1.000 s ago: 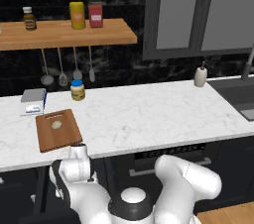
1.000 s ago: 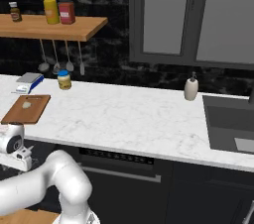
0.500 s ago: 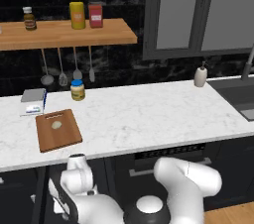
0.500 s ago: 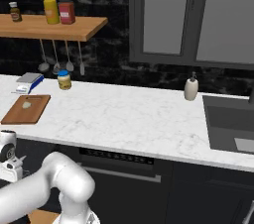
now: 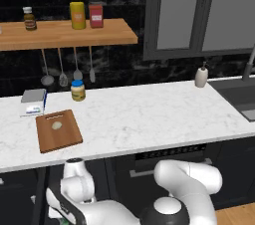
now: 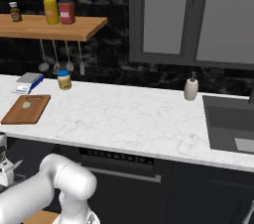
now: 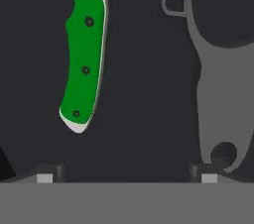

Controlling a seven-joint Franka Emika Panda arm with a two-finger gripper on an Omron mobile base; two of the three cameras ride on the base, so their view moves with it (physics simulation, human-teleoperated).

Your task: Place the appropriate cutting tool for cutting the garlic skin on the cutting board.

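In the hand view the knife's bright green handle (image 7: 83, 54) lies on a dark surface, above and left of my gripper (image 7: 126, 173). Its blade runs off the top edge. The gripper is open, its fingertips (image 7: 49, 173) set wide apart with nothing between them, a little short of the handle's end. My wrist (image 5: 74, 184) hangs below the counter's front edge at the left. On the counter above lies the reddish-brown cutting board (image 5: 67, 137), also visible from the right base (image 6: 20, 114). The pale garlic (image 5: 57, 125) rests on it (image 6: 26, 104).
A grey Y-shaped peeler (image 7: 218, 69) lies right of the knife. A blue-lidded jar (image 5: 77, 90) and a blue-white box (image 5: 34, 101) stand behind the board. A soap dispenser (image 5: 201, 76) and the sink (image 6: 228, 124) are at the right. Utensils (image 5: 62, 69) hang under the wooden shelf (image 5: 64, 34).
The arm has sunk from the counter's front edge to well below it at the left. The board and garlic have not moved.
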